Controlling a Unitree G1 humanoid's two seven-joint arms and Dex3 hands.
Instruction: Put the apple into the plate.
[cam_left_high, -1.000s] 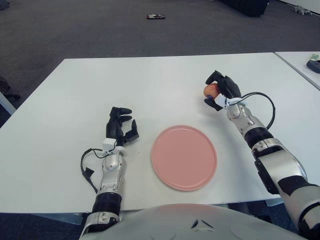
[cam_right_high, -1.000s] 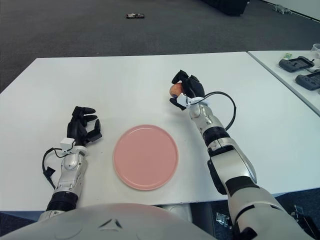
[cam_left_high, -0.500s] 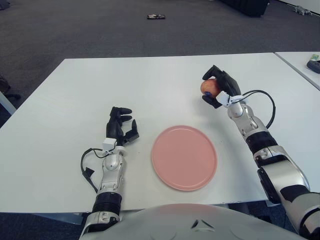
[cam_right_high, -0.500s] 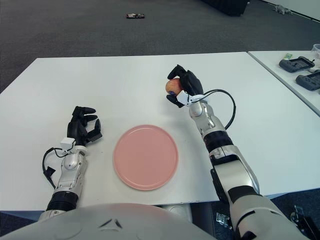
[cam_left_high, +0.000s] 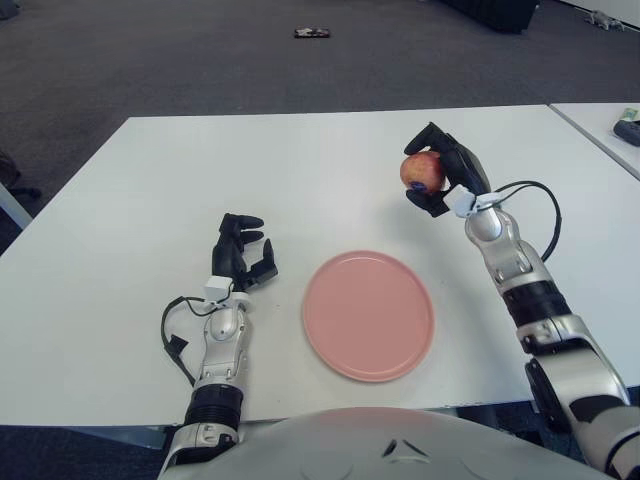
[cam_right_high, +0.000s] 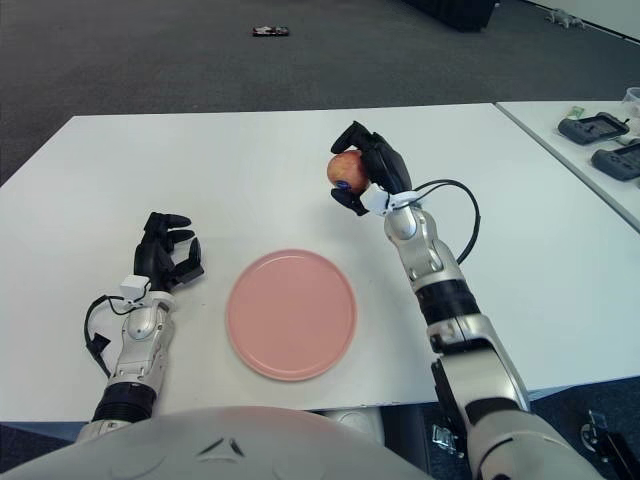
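Observation:
My right hand (cam_left_high: 440, 172) holds a red-yellow apple (cam_left_high: 421, 172) in the air, above the white table (cam_left_high: 150, 170) and up and to the right of the plate. Its black fingers wrap the apple from behind and below. The pink round plate (cam_left_high: 368, 315) lies flat near the table's front edge with nothing on it. My left hand (cam_left_high: 241, 252) shows to the left of the plate, fingers curled, holding nothing.
A second table (cam_right_high: 600, 130) at the right carries dark devices. A small dark object (cam_left_high: 312, 33) lies on the grey carpet beyond the table. A black cable (cam_left_high: 535, 205) loops off my right wrist.
My right hand has lifted the apple higher and carried it slightly left, toward the plate's side. The left hand has not moved.

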